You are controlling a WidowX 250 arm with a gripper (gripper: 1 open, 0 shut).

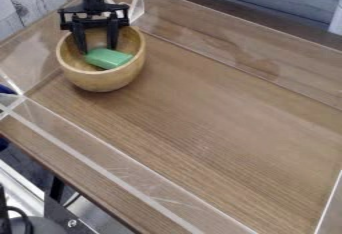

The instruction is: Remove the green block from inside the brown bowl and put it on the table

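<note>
The brown bowl (83, 77) stands at the far left of the table (221, 128). Inside it the green block (112, 59) lies nearly crosswise, leaning on the bowl's right inner wall. My black gripper (95, 44) hangs straight down over the bowl's back half, its fingers dipped below the rim. The jaws stand apart, one just left of the block's left end, the other behind the middle of its back edge. Whether the fingers touch the block is too small to tell.
Clear acrylic walls edge the tabletop: one runs along the front left (94, 153) and another crosses the back (227, 60). A white wall lies behind the bowl. Bare wood stretches to the right of the bowl.
</note>
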